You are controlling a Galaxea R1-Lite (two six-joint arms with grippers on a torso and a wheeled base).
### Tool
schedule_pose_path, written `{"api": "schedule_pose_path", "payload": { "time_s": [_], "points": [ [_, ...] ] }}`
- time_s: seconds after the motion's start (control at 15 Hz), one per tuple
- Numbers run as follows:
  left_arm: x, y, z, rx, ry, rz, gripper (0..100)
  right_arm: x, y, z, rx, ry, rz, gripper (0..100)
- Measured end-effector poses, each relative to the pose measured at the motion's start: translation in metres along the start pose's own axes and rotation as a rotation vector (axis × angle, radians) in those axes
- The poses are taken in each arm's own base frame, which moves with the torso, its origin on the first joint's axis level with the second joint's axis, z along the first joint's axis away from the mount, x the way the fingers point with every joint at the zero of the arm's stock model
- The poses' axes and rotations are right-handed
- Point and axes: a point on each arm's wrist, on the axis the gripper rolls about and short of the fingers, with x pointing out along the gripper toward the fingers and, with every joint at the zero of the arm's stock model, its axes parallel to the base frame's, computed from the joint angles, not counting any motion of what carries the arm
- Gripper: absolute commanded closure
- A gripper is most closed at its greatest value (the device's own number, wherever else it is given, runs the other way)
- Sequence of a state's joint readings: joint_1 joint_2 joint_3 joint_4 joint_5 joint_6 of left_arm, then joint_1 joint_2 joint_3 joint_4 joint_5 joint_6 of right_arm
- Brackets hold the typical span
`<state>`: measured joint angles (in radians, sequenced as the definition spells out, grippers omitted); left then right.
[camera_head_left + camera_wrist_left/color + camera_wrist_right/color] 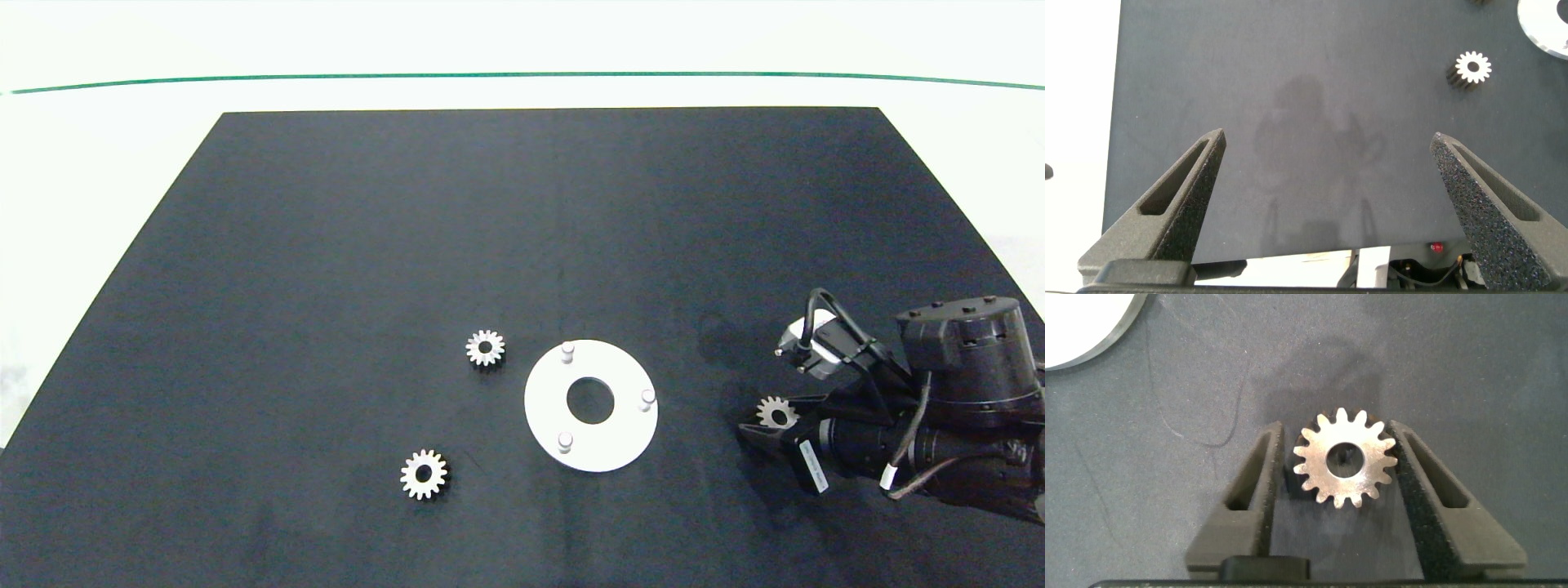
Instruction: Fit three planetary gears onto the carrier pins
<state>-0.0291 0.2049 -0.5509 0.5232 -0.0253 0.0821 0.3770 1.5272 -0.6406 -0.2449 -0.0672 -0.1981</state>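
Three silvery spur gears are on or just over the black mat: one [486, 349] just left of the white disc [614, 441], one [424, 474] toward the mat's front edge, one [1345, 457] right of the disc between my right gripper's fingers; all three upright carrier pins [567, 352] bare.

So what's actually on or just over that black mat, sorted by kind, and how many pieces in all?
Gears: 3, one and another loose left of the disc, a third between the right gripper's fingers.
Disc: 1.
Pins on the disc: 3, all bare.
Total: 7 pieces.
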Motion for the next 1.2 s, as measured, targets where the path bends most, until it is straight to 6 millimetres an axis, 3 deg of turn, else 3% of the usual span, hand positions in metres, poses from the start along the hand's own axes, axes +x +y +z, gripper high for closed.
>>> {"api": "schedule_pose_path", "payload": {
  "time_s": [1.0, 1.2],
  "points": [
    [0.0, 0.0, 0.0, -0.005, 0.002, -0.003, 0, -0.006, -0.001, 0.002, -0.001, -0.013, -0.01, 84],
    [0.001, 0.0, 0.0, -0.005, 0.004, -0.004, 0, -0.016, 0.001, 0.005, -0.011, -0.019, -0.013, 84]
  ]
}}
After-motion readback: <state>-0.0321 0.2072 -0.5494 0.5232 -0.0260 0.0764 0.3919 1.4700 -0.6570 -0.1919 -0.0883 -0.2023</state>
